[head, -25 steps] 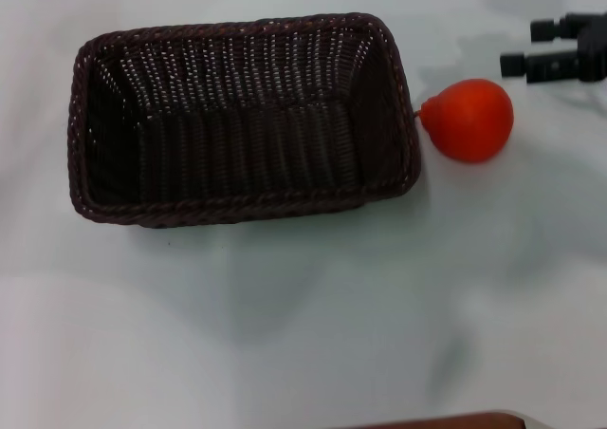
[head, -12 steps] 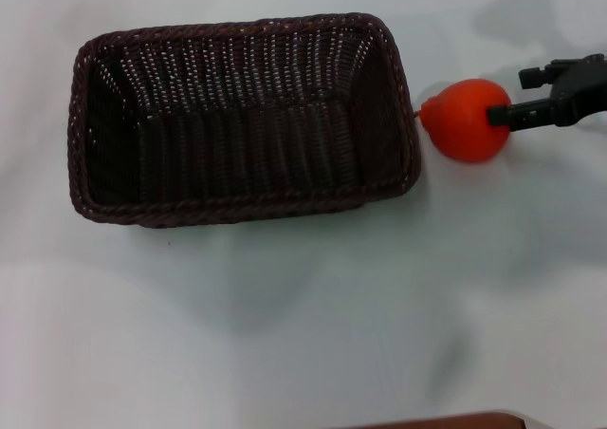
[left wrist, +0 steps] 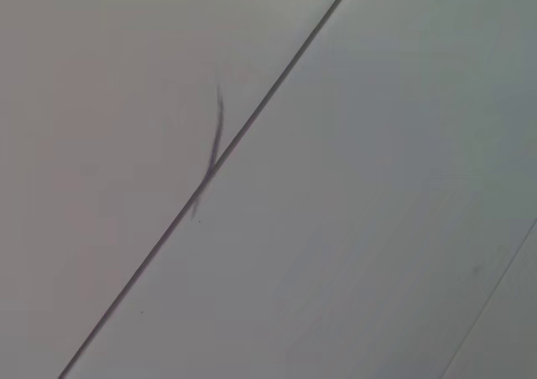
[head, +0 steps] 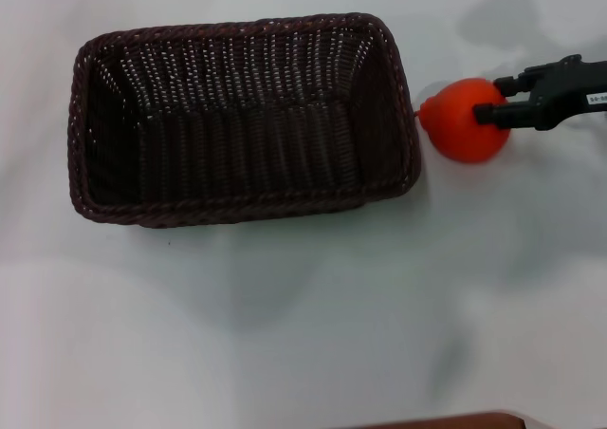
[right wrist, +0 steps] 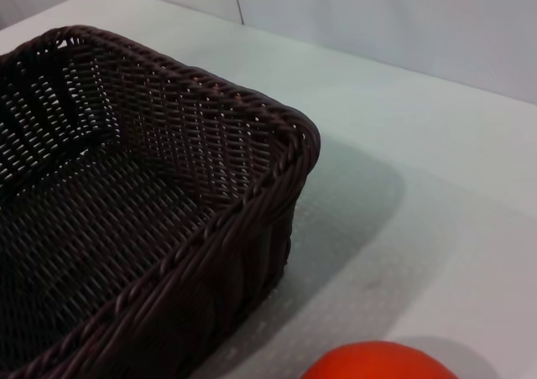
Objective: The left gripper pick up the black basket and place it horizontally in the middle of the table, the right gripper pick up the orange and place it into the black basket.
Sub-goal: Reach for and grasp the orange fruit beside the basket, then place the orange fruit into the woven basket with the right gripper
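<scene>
Head view: the orange points its narrow end at the black basket.

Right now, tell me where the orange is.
In the head view, the orange sits on the table, right of the black basket, with the right pincer around it.

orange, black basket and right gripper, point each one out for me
orange (head: 457, 130), head view, bare left side.
black basket (head: 237, 28), head view, far braided rim.
right gripper (head: 495, 100), head view, between its fingertips at the orange.
</scene>
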Controlling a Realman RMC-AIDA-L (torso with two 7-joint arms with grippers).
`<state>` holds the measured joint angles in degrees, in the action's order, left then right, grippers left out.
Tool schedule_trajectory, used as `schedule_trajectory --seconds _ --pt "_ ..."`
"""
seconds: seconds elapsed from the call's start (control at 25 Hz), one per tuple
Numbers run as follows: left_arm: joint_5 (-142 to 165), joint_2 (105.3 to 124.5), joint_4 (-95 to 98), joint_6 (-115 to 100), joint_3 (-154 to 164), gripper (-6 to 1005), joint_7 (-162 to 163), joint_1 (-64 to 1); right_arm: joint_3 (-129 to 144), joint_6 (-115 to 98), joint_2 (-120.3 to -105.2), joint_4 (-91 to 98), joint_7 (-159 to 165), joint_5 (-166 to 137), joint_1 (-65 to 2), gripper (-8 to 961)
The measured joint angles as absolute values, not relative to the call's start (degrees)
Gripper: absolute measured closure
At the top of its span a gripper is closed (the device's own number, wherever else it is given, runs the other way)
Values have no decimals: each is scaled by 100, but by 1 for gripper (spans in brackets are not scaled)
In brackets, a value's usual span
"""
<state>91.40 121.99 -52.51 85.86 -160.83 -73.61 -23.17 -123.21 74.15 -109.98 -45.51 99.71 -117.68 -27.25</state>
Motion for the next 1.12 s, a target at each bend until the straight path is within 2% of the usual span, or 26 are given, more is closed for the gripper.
schedule_trajectory --seconds 0.16,0.4,0.48,0.84,1.12 --pt "9140 12194 -5247 8586 -16085 118 -7357 -2323 -12313 7394 -11021 -4525 9968 -11857 -2774 227" --pt "9140 12190 -5247 8586 -16084 119 -7356 -2353 -12394 7321 -11033 -4471 9899 -11874 -2814 463" --pt "9140 12190 -5247 8586 -16084 119 -7356 -2356 -12607 7299 -11056 -4471 9854 -11822 -2802 708" --pt "9140 12190 -5247 8635 -16076 120 -7351 -2323 -14253 7705 -11253 -4474 9030 -10235 -2636 802" --pt "9141 12205 -5247 8674 -16075 120 -7302 -2288 -14235 8950 -11573 -4322 8225 -8427 -2779 841"
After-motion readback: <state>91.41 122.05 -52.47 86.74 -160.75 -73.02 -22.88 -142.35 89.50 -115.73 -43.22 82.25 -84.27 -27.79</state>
